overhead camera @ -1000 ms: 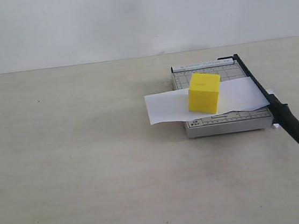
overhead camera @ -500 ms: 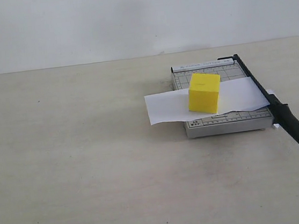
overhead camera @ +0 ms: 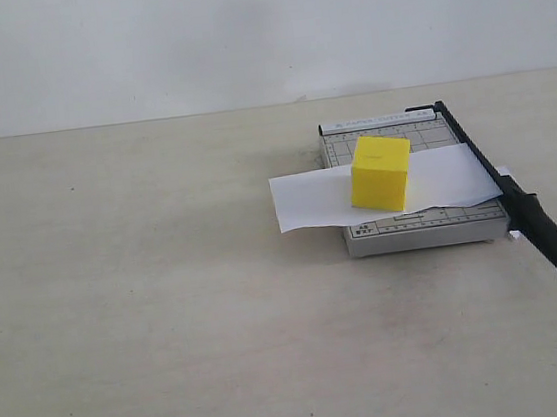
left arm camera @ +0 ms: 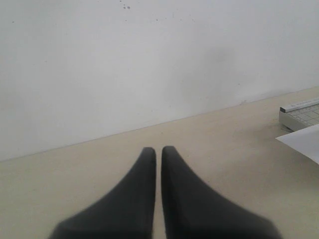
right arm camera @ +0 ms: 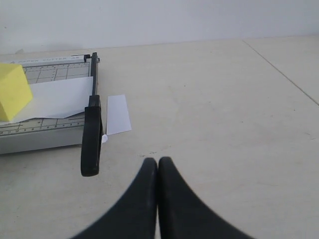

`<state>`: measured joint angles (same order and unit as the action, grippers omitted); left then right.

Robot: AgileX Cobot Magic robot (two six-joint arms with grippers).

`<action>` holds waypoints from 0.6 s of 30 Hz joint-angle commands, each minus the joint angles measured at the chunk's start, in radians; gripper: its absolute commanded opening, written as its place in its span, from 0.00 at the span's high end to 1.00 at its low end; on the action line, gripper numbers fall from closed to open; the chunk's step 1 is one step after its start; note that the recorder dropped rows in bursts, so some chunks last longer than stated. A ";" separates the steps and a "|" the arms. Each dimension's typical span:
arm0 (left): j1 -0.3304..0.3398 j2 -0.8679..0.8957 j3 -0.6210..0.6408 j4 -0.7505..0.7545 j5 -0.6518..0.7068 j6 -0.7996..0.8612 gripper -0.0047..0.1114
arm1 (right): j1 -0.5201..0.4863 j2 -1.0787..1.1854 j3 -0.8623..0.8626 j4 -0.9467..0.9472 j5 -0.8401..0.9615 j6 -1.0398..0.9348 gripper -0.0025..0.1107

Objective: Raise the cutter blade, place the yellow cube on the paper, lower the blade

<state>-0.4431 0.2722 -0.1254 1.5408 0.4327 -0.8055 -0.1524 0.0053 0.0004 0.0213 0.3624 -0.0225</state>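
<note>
**Left gripper (left arm camera: 158, 149) and right gripper (right arm camera: 157, 160) both pressed together, empty; cube on paper, blade down**

Each gripper shows only in its own wrist view, with its two dark fingers closed against each other and nothing between them. Neither one touches any object.

The yellow cube (overhead camera: 380, 172) sits upright on the paper (overhead camera: 308, 200), over the middle of the grey gridded cutter board (overhead camera: 391, 133). The white sheet lies across the board. In the exterior view its left end hangs past the board's left edge and its right end reaches the cutter blade (overhead camera: 525, 209). The blade lies down flat along the board's right edge, and its thick black handle juts past the near corner, over the table.

A narrow white strip of paper (right arm camera: 118, 114) lies on the table just beside the blade, on the side away from the board.

The right gripper hovers above bare table (overhead camera: 168, 302) near the handle's end. The left wrist view shows only a corner of the board and a tip of the sheet, well apart from the left gripper. A plain white wall (overhead camera: 238, 32) stands behind the table.
</note>
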 commanded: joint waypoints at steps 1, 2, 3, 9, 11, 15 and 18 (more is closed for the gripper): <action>0.002 -0.008 0.004 -0.001 0.007 0.004 0.92 | -0.007 -0.005 0.000 -0.010 -0.005 -0.001 0.98; 0.002 -0.008 0.004 -0.001 0.007 0.004 0.92 | -0.007 -0.005 0.000 -0.010 -0.005 -0.001 0.98; 0.002 -0.008 0.004 -0.001 0.007 0.004 0.92 | -0.007 -0.005 0.000 -0.010 -0.005 -0.001 0.98; 0.002 -0.008 0.004 -0.001 0.013 0.004 0.92 | -0.007 -0.005 0.000 -0.010 -0.005 -0.001 0.98; 0.002 -0.008 0.004 -0.001 0.013 0.004 0.92 | -0.007 -0.005 0.000 -0.010 -0.005 -0.001 0.98; 0.040 -0.038 0.004 -0.009 -0.005 0.004 0.92 | -0.007 -0.005 0.000 -0.010 -0.005 -0.001 0.98; 0.150 -0.075 0.004 -0.009 -0.147 0.004 0.92 | -0.007 -0.005 0.000 -0.010 -0.005 -0.001 0.98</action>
<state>-0.3713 0.2275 -0.1254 1.5387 0.3908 -0.8055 -0.1524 0.0053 0.0004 0.0213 0.3624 -0.0225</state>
